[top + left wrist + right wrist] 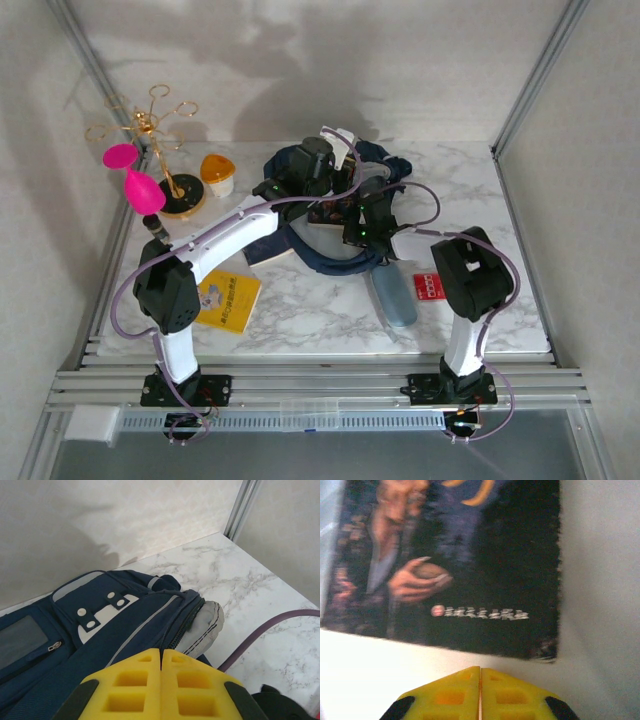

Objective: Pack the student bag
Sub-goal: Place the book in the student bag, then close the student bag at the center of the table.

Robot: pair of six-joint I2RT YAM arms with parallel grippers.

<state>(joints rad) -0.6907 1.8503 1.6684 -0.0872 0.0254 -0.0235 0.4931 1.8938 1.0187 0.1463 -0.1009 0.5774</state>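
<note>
Top external view: you've got the large navy-blue fabric backpack point(395, 170) lying at the far middle of the white marble worktop point(320, 310), w/ both arms reaching over it. Left arm point(230, 235) runs diagonally from its base to the bag's left part; right arm point(470, 270) bends in from the right, wrist over the bag's near side. A dark-covered book point(335, 212) shows at the bag btwn the two wrists. Near the bag, on the worktop in front of it, lie a grey-blue oblong pouch point(393, 295) and, just beside that, a small red card point(428, 285). A yellow booklet point(228, 300) lies front left, well apart from the bag. Far left stands a gold wire stand point(150, 140) w/ a pink vase-like piece beside it, and an orange-lidded small cup point(217, 172) next to it. Left wrist view: your left jaws are fully closed, yellow pads point(130, 685) pinching the bag's zipped flap edge, holding it up; its white patch w/ snaps point(100, 615) lies ahead, and a purple cable point(260, 630) crosses at right. Right wrist view: right jaws also closed, yellow pads point(445, 695) touching, gripping nothing, w/ the blurred dark book cover just ahead on a pale surface.
</note>
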